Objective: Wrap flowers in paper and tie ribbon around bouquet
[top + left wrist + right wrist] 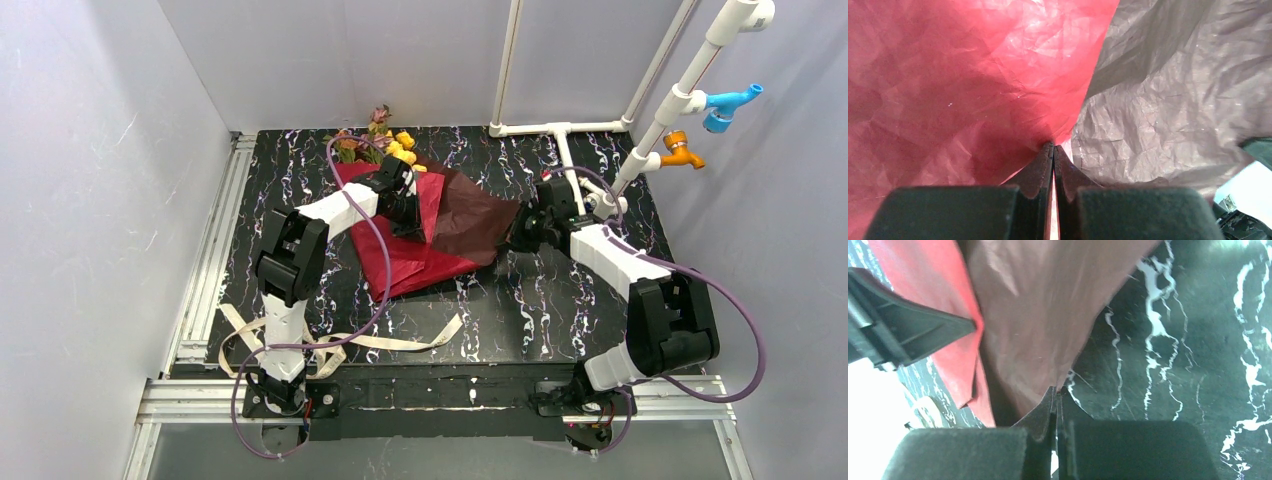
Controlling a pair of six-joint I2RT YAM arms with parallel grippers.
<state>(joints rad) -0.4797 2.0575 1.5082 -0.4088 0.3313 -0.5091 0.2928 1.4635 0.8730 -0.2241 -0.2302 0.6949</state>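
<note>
1. Cream ribbon [400,343] lies curled along the near edge of the worktop [560,300], toward its left corner, well apart from the rest.
2. Left gripper [1053,150] has its fingers pressed together on the paper [395,262], which is spread mid-worktop. It pinches where the red face meets the folded-over flap (duller, brownish).
3. Flowers [385,140] lie at the far edge, left of middle, with blooms just beyond the sheet's far corner.
4. Right gripper [1055,392] is clamped tight on the flap's right-hand tip.

Bright, even light — wrist views perhaps slightly soft.
</note>
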